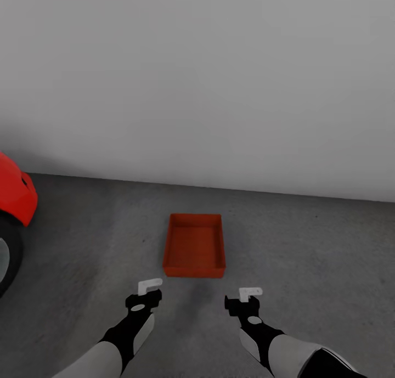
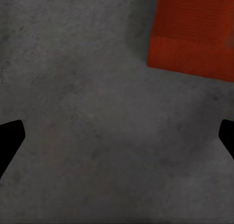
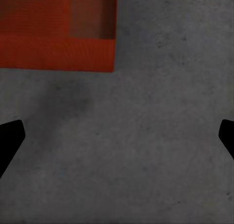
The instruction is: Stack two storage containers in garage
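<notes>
One orange-red storage container (image 1: 194, 246) sits open-topped on the grey concrete floor (image 1: 307, 246), centre frame. The left pincer (image 1: 147, 290) and right pincer (image 1: 247, 297) hover below it, both spread wide and empty. A red car (image 1: 13, 194) is cut off at the left edge.

Garage scene: storage container (image 1: 194, 245) resting on the floor (image 1: 307, 246), centred ahead of the robot and just short of the wall (image 1: 219, 82) behind. Car (image 1: 13, 202) at far left, well apart from the container, its wheel (image 1: 8, 257) on the floor. Nearer the camera, left tool (image 1: 149, 290) and right tool (image 1: 247, 297) held above bare floor, either side of the container's near end, neither touching it. Seen from each wrist, fingers spread wide over bare floor, container corner (image 2: 195, 33) (image 3: 56, 29) just beyond.
</notes>
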`<state>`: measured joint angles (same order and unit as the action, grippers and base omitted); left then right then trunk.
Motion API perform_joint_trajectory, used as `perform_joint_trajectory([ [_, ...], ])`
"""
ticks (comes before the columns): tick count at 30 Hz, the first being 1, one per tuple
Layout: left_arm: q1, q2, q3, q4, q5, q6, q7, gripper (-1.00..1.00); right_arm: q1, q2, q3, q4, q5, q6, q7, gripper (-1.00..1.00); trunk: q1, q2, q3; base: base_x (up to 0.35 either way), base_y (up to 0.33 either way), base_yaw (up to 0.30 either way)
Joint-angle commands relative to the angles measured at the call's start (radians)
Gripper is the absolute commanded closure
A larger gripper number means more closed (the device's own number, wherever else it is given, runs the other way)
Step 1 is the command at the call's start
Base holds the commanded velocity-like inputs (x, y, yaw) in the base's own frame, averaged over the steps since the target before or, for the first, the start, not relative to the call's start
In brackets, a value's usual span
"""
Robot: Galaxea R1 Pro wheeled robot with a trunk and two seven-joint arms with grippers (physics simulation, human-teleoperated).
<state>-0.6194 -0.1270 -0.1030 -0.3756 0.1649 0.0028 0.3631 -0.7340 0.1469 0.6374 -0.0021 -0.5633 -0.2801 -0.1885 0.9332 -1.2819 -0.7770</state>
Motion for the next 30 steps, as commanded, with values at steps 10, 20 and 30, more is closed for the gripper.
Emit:
perform_joint_trajectory([
  [10,0.000,0.044,-0.007,0.022,0.012,0.003,-0.016,-1.00,-0.001,-0.026,0.011,0.001,-0.004,0.008,0.001,-1.00,0.000,0.000,-0.001,-0.003,0.000,0.000],
  [20,0.000,0.132,-0.006,0.252,0.124,0.000,-0.077,-1.00,-0.006,-0.166,0.019,0.028,-0.001,0.059,0.090,-1.00,0.000,0.000,-0.001,0.000,0.000,0.000],
  [30,0.032,0.148,-0.007,0.372,0.196,-0.001,-0.089,-1.00,0.265,-0.160,0.023,0.033,0.007,0.073,0.129,-1.00,0.000,0.000,-0.001,0.000,0.000,0.000],
])
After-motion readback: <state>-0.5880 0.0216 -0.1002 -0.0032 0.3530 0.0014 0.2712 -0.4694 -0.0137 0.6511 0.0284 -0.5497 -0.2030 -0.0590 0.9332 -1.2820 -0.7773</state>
